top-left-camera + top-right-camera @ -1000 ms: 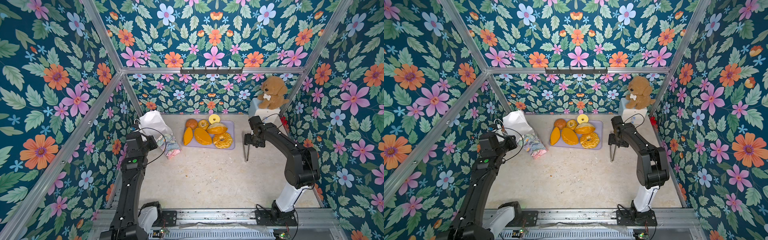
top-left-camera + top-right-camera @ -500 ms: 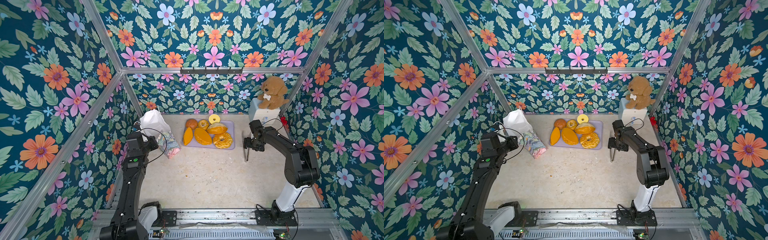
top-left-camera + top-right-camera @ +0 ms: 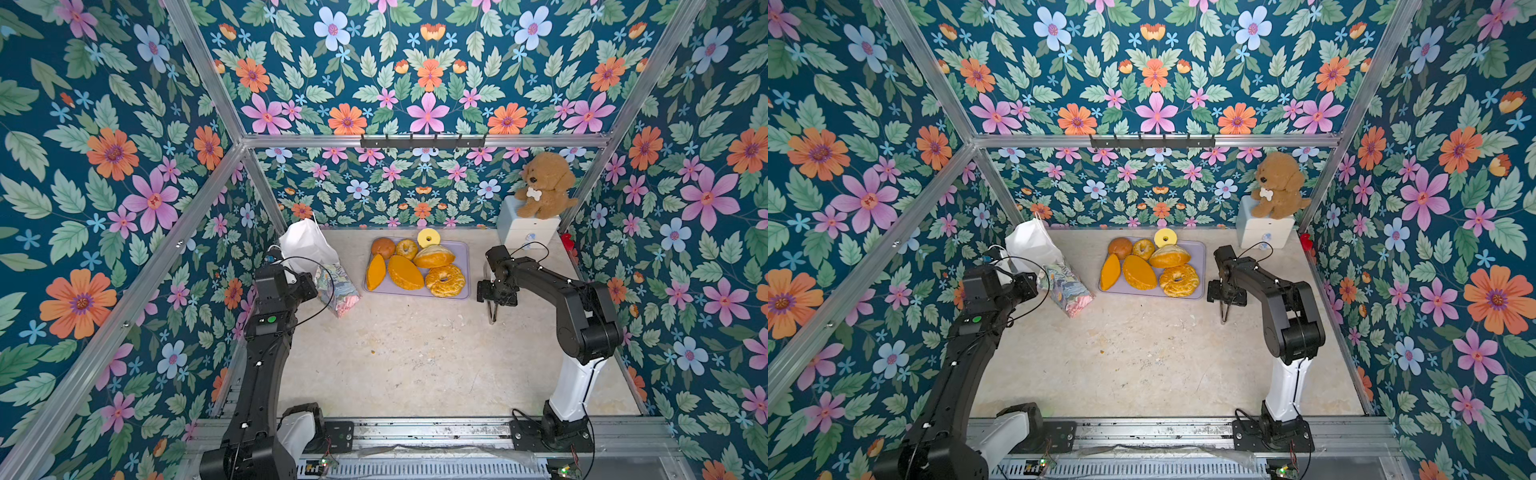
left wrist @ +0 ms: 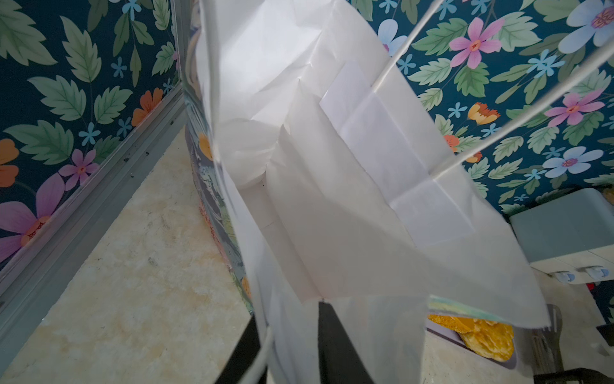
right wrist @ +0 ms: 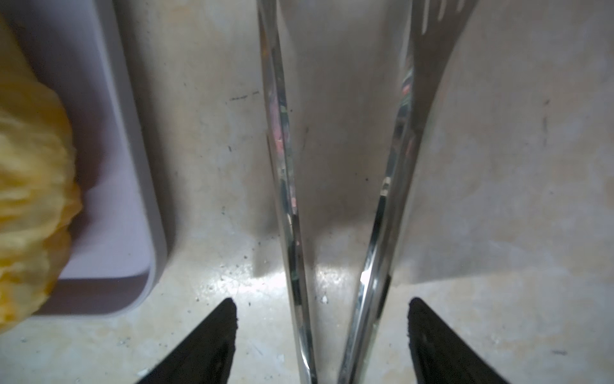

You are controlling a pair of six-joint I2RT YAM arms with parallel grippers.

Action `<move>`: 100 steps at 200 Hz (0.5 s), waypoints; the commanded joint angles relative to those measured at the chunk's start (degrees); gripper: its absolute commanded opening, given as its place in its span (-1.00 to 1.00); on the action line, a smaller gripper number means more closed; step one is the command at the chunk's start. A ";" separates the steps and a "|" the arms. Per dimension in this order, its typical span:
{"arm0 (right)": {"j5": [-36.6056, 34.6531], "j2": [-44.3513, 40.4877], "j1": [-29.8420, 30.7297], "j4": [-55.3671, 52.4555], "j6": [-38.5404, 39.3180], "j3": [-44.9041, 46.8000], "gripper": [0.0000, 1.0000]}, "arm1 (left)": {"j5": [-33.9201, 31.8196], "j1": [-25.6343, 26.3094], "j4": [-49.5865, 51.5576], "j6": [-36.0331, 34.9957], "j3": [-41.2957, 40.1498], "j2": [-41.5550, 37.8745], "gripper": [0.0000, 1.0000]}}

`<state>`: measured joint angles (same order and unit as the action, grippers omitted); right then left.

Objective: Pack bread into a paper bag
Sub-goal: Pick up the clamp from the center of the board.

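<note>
The paper bag (image 3: 307, 245) leans at the back left, white inside up, its painted outside (image 3: 1065, 286) facing the tray. My left gripper (image 4: 289, 319) is partly open astride the bag's near wall, one black finger inside and one outside. The bread lies on a lilac tray (image 3: 463, 249): a big knobbly ring (image 3: 444, 280), an orange loaf (image 3: 405, 272) and several smaller pieces. Right of the tray, metal tongs (image 3: 492, 313) lie on the table. My right gripper (image 5: 322, 304) hangs open over the tongs (image 5: 289, 199), a fingertip (image 5: 229, 309) on either side without touching them.
A brown plush dog (image 3: 544, 185) sits on a pale drawer box (image 3: 525, 232) in the back right corner. A small red object (image 3: 566, 240) lies by the right wall. Flowered walls close in on three sides, and both arm bases stand on the front rail.
My right gripper has shifted slightly left and toward the front, over the tongs. The left gripper and the bag have barely moved.
</note>
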<state>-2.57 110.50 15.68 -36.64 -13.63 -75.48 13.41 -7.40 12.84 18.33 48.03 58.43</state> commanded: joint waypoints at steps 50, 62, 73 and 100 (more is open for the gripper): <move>-3.50 1.51 -0.03 4.00 -0.65 1.90 0.55 | 0.92 -0.07 -1.10 0.47 -0.31 1.03 -0.40; -3.06 1.96 0.00 4.61 -0.93 2.34 0.51 | 0.83 -0.07 -1.06 0.44 -0.31 1.04 -0.40; -2.38 2.36 -0.04 4.57 -0.87 1.88 0.50 | 0.80 0.00 -1.06 0.39 -0.31 1.04 -0.40; -3.12 2.41 0.00 5.64 -1.36 1.40 0.47 | 1.00 -0.07 -1.22 0.42 -0.48 1.01 -0.40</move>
<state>-4.71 111.98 15.64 -31.35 -13.93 -73.97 13.85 -7.44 12.21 19.00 47.79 59.42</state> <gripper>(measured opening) 0.736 0.300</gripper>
